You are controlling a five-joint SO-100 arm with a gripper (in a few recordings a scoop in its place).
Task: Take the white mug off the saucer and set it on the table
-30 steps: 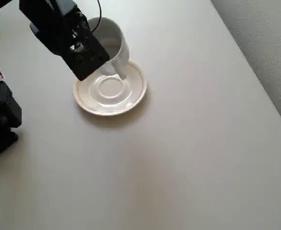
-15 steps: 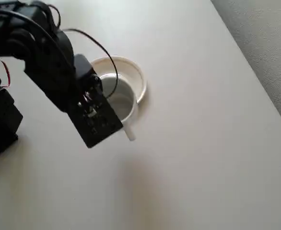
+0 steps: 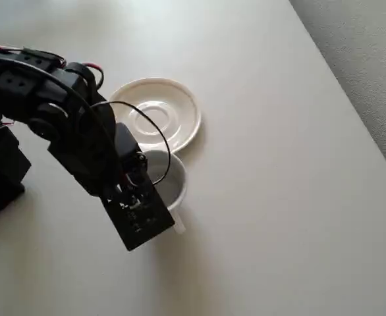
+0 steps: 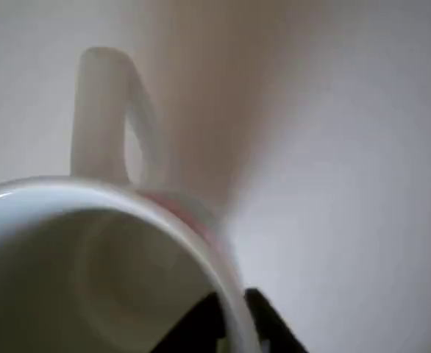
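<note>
Surface (image 3: 278, 197): plain beige-white, takes up most of the overhead view; strip of grey textured floor (image 3: 371, 59) along the upper right edge.

Arm (image 3: 55, 125): black, comes in from the left side of the overhead view and reaches to lower centre-left, w/ black & red cables looping over it. Its end covers the left part of the mug.

Saucer (image 3: 180, 105): round, cream-white, raised ring at centre, sits upper centre-left in the overhead view. Nothing on it.

Mug (image 3: 170, 184): white, open side up, just below the saucer in the overhead view, off it, near its lower rim. Can't tell if the base touches the surface. Handle (image 4: 105, 110) points to the bottom of the frame in the overhead view; in the wrist view it sticks up at upper left, blurred.

Jaws: in the wrist view, at the bottom edge, dark fingers (image 4: 193, 327) sit one inside the mug rim and one outside, clamped on the wall.
</note>
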